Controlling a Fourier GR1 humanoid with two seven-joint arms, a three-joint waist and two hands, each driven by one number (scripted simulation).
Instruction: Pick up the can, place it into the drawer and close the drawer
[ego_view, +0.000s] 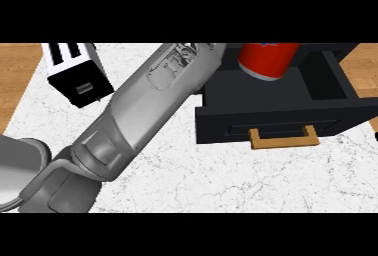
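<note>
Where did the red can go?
In the head view the red can is at the upper right, held above the open black drawer, behind its wooden handle and just right of the grey forearm.

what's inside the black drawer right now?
Nothing yet; the red cylindrical can with a blue mark is held tilted above the open black drawer with the wooden handle. The grey forearm covers the drawer's left rear corner; the hand itself is out of sight.
</note>
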